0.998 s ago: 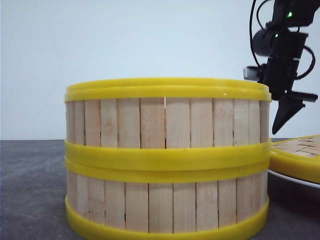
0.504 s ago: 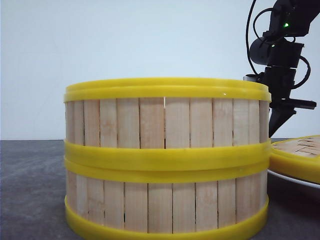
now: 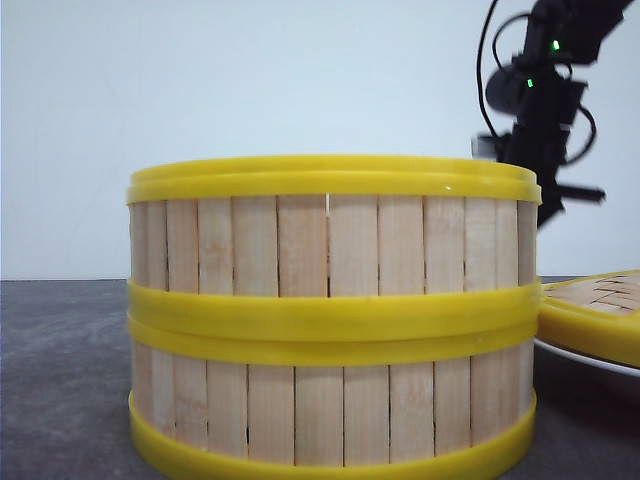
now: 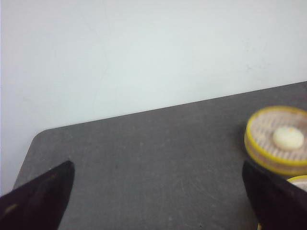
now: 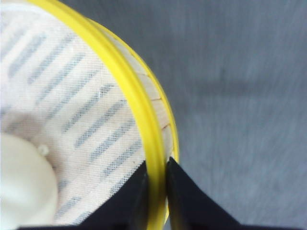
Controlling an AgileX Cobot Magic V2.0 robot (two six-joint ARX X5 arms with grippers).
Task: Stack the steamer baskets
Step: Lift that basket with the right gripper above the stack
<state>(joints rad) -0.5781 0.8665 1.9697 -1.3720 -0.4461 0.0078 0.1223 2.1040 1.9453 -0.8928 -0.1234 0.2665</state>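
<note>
Nearest me, two round steamer baskets of pale bamboo slats with yellow plastic rims (image 3: pixel 330 320) stand stacked on the dark grey tabletop (image 3: pixel 60 380). Just right of them, a yellow-rimmed woven lid (image 3: pixel 600 310) on a white plate (image 3: pixel 585 360). My right end effector (image 5: pixel 156 191) is clamped on the yellow rim of a third steamer basket (image 5: pixel 86 110), which holds a white bun (image 5: pixel 21 187). My left end effector (image 4: pixel 158 191) hangs fingers wide apart above bare tabletop.

Black right arm (image 3: pixel 545 95) with looping black cables and green indicator lights.
</note>
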